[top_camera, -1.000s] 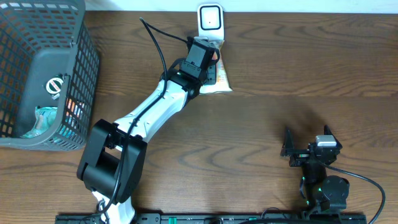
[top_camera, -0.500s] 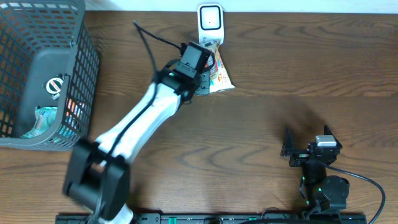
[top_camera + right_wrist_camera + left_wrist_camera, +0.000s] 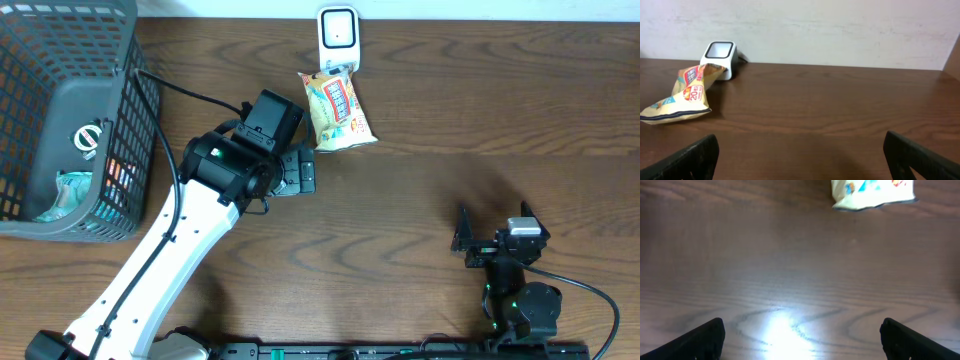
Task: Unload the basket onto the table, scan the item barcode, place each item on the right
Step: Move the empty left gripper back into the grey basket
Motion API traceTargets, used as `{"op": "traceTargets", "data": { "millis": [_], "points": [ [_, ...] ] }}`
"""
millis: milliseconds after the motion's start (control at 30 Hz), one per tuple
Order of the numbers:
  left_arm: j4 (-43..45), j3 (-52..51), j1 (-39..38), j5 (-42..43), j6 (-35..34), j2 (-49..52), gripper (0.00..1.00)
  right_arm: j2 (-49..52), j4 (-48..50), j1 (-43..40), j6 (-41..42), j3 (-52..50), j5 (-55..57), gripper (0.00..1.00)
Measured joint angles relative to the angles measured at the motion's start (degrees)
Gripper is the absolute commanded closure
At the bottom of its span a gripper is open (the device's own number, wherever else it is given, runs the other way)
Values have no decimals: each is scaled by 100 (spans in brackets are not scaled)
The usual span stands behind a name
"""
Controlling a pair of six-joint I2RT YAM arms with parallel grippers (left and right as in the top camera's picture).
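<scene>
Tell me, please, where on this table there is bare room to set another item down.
The broadest bare wood is right of the crinkly yellow snack bag and small white scanner, beyond the open right gripper. The left is crowded: the open left gripper and its arm lie between the bag and the dark grey mesh basket.

We've got the scanner (image 3: 338, 35) at the far edge of the table (image 3: 480, 110), mid; snack bag (image 3: 337, 110) lies just in front, its end at the scanner's base. Basket (image 3: 145, 100) far left w/ items (image 3: 70, 188) inside. Left gripper (image 3: 305, 172) near the bag's left, not touching; right gripper (image 3: 495, 225) well apart, near-right.
</scene>
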Motion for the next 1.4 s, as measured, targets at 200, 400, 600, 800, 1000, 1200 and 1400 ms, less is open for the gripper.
{"op": "traceTargets", "data": {
  "millis": [200,400,600,800,1000,1200,1400],
  "points": [
    [-149,-61,0,26,-116,11,2,2,0,0,0,0,0,1],
    [-131,-76,0,442,-140,11,5,0,0,0,0,0,0,1],
    [-151,-76,0,778,-155,11,5,0,0,0,0,0,0,1],
    [-177,-76,0,881,-157,11,4,0,0,0,0,0,0,1],
    [-142,-76,0,901,-157,11,4,0,0,0,0,0,0,1],
    [11,-76,4,776,-162,11,4,2,0,0,0,0,0,1],
    [153,-74,372,802,-269,11,4,0,0,0,0,0,0,1]
  ]
}}
